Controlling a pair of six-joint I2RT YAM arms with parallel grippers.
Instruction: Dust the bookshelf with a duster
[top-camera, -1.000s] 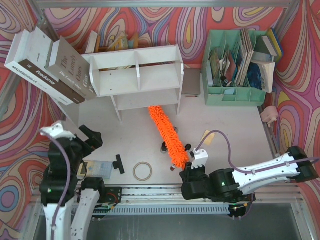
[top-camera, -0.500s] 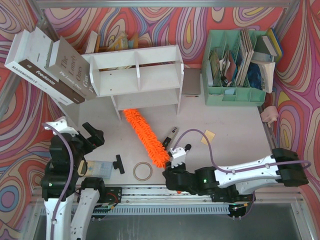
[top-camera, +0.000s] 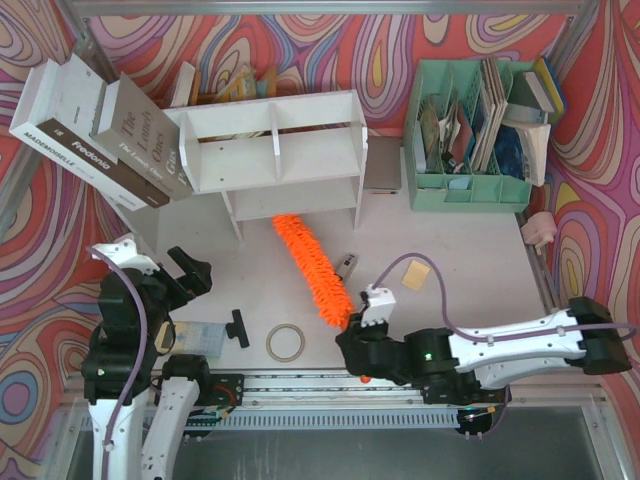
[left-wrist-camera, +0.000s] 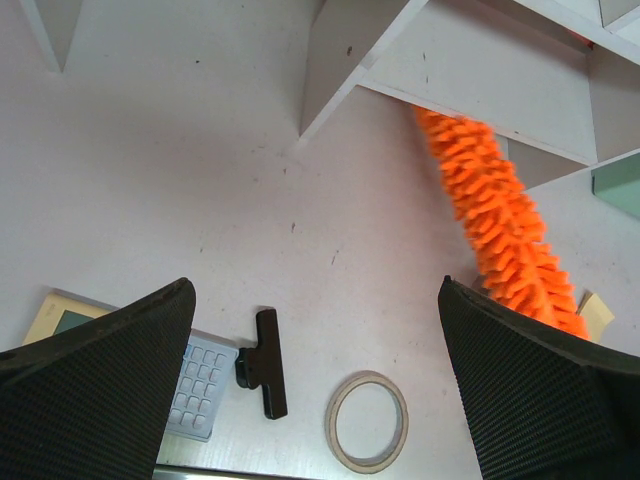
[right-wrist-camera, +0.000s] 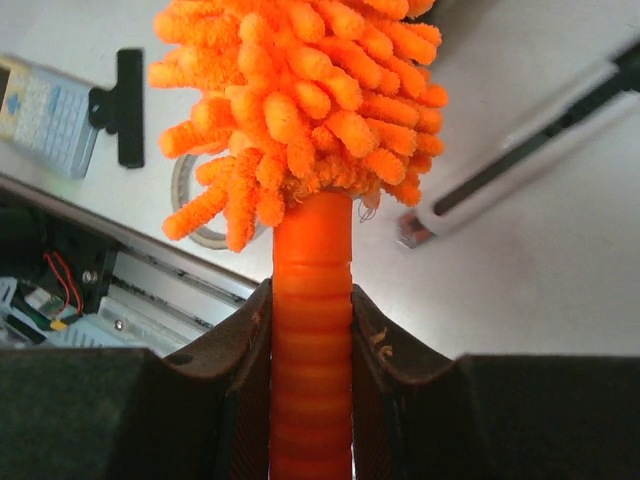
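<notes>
Jaws of the right gripper (right-wrist-camera: 312, 320) are clamped on the ribbed orange handle of the duster (right-wrist-camera: 310, 100), low at the table's near edge, just right of centre. From there we see the fluffy orange head run diagonally away to the far left across the white table (top-camera: 460, 250). To its left, near the front edge, lie a tape ring (top-camera: 285, 343), a small black-handled tool (top-camera: 238, 327) and a calculator (top-camera: 195, 337), all apart from the duster. On the near left, the left gripper (top-camera: 188, 272) hangs above the table with its fingers spread wide and nothing between them. A yellow note (top-camera: 416, 273) lies to the right of the duster. Farther back, the duster's tip is tucked under the lower board of the bookshelf (top-camera: 275, 150), about midway along it; we cannot tell whether the fibres touch the wood. Large books (top-camera: 100, 130) lean against the bookshelf's left end, and a mint green file organiser (top-camera: 470, 190) stands at far right.
</notes>
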